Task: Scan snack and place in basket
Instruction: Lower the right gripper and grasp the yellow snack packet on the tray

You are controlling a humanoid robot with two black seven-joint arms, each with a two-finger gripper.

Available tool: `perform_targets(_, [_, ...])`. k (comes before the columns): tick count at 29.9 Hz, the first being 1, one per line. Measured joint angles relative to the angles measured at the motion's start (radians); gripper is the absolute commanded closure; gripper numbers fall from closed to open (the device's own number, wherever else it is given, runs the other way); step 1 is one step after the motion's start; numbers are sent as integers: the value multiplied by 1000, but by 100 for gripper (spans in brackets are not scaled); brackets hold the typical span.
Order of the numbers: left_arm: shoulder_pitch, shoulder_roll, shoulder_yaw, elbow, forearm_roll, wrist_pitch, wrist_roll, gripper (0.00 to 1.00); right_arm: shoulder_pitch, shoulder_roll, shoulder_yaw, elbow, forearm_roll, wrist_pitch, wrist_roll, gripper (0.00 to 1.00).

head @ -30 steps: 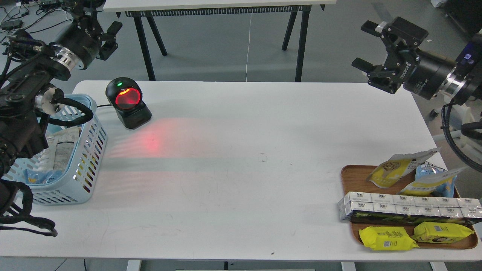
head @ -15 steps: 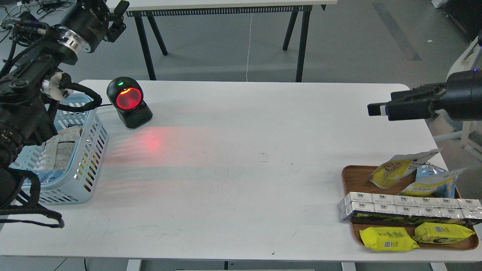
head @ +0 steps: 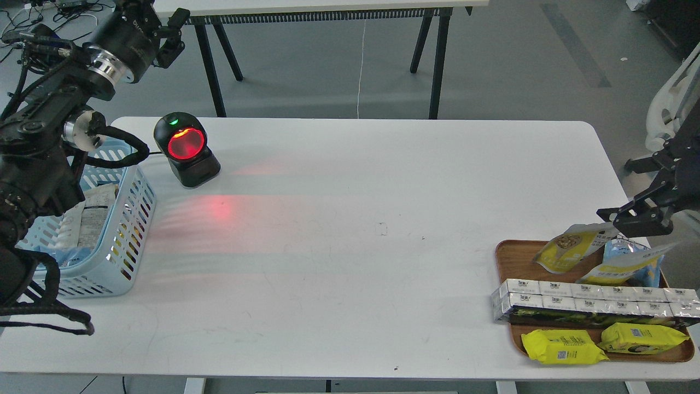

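The right gripper hovers just above the snack on the wooden tray; I cannot tell its opening; the left gripper, raised behind the basket, looks spread.

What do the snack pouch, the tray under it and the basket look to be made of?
The snack looks like thin glossy plastic film: it creases and catches light. The tray looks like wood or wood-look laminate, brown with a smooth, slightly shiny rim; which one is unclear. The basket looks like moulded light blue plastic, with even slots and glossy highlights.
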Motion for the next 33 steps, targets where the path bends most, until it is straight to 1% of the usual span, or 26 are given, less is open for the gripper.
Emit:
perform_targets(3, [0, 1, 0, 4, 0, 0, 0, 0, -20, 19, 0, -21, -26, 0, 0, 1])
perform_targets(17, [15, 5, 0, 10, 0, 0, 0, 0, -118, 196, 0, -161, -34, 0, 0, 1])
perform_targets(22, [16, 5, 0, 11, 0, 0, 0, 0, -150, 241, 0, -192, -41, 0, 0, 1])
perform_targets(33, [17, 4, 0, 11, -1, 0, 0, 0, -155, 237, 49, -184, -37, 0, 0, 2])
